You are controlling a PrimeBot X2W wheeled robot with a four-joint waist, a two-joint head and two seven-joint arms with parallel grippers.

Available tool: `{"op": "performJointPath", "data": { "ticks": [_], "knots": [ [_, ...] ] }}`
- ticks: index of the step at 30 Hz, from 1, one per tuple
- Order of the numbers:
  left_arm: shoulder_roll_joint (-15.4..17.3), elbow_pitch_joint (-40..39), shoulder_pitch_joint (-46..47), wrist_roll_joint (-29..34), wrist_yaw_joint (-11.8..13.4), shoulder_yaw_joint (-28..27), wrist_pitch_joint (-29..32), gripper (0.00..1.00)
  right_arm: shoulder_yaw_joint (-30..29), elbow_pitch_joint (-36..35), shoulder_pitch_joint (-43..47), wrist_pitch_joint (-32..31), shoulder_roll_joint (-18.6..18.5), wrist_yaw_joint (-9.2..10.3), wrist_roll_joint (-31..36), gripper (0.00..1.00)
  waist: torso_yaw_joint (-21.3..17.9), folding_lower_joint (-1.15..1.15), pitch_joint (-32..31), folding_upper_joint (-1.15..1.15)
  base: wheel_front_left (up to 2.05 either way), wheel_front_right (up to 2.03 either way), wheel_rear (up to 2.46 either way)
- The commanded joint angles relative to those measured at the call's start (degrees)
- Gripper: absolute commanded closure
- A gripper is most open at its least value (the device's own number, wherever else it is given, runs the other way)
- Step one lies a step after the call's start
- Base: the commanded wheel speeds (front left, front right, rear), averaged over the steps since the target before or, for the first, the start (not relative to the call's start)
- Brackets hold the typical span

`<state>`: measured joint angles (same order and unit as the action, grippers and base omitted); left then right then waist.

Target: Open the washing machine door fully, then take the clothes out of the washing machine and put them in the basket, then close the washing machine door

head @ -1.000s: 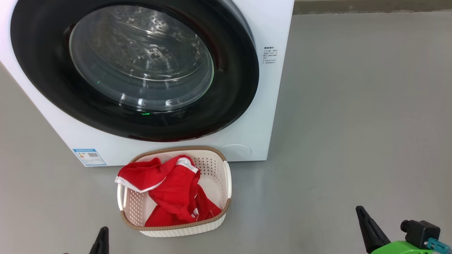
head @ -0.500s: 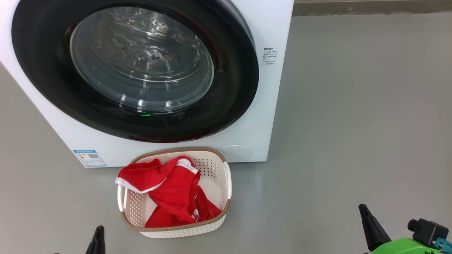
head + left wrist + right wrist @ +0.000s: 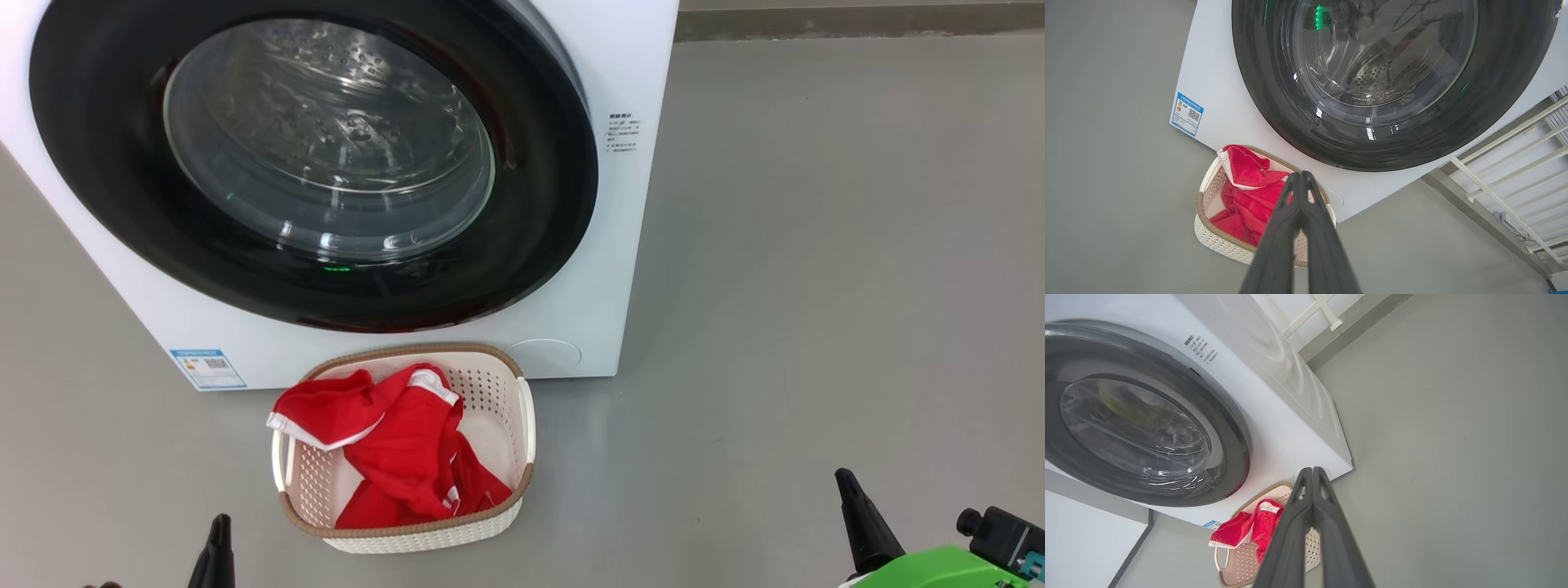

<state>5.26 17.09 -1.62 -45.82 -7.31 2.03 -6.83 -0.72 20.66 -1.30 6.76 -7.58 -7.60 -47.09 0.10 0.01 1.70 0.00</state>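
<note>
The white washing machine (image 3: 620,245) fills the upper left of the head view, and its round black-rimmed door (image 3: 318,163) lies flat against the front, closed. On the floor right before it stands the cream basket (image 3: 526,425) with the red clothes (image 3: 400,445) heaped inside, one white-trimmed edge draped over its left rim. My left gripper (image 3: 217,527) is at the bottom left, shut and empty. At the bottom right my right gripper (image 3: 845,482) is shut as well, nothing in it. Both wrist views show the fingers (image 3: 1300,179) (image 3: 1312,473) pressed together, pointing toward basket and machine.
Bare grey floor (image 3: 816,327) spreads right of the machine and around the basket. A white railing (image 3: 1515,163) and a wall base stand beyond the machine's far side. A blue-bordered label (image 3: 207,369) sits low on the machine's front.
The whole head view has drifted slightly down, so the camera moved. Both grippers sit a little higher and further out at the bottom edge. Door, basket and clothes are unchanged.
</note>
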Motion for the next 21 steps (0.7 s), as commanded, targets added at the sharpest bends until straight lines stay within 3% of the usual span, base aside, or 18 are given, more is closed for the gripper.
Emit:
{"op": "performJointPath", "data": {
  "ticks": [1, 21],
  "knots": [
    [0.53, -1.54, 2.49, -1.50, -0.07, -1.27, 0.33, 1.00, -0.01, -1.74, -2.32, -0.33, -0.33, 0.04, -1.67, 1.00, 0.00, -0.01, -0.02, 0.00, 0.00, 0.00, 0.00],
    [-0.12, -1.94, 3.87, -13.36, -0.10, -3.02, 3.60, 1.00, -1.54, -3.02, -2.99, -3.73, 0.98, 0.06, -13.01, 1.00, -0.03, -0.01, -0.42, 0.00, 0.00, 0.00, 0.00]
  ]
}}
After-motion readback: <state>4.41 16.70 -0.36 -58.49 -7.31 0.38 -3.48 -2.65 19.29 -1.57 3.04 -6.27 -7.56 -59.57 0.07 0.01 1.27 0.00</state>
